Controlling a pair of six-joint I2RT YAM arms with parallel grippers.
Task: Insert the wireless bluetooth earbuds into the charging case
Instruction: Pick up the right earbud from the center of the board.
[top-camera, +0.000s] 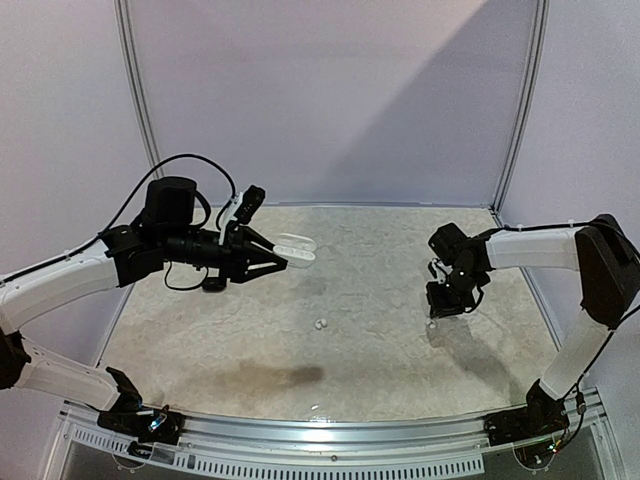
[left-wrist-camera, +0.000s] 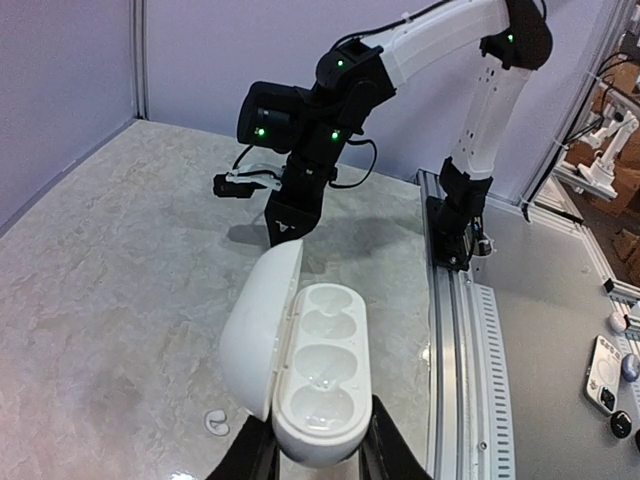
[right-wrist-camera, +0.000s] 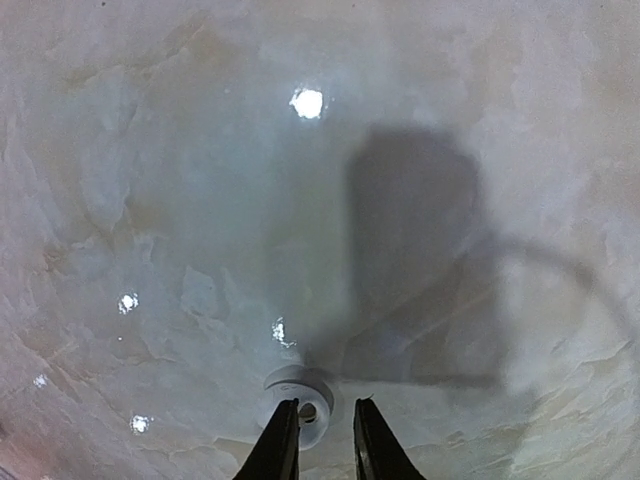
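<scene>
Glossy oval charging case (left-wrist-camera: 320, 385), marbled table (left-wrist-camera: 120, 280)

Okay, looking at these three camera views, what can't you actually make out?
- Right wrist view: the right-hand earbud is partly covered by the fingertips of the right gripper; gripped or only touched, unclear.
- Top view: the loose earbud is too small to tell which way it lies.
- Left wrist view: the charging case hides part of the left gripper's fingers.
</scene>
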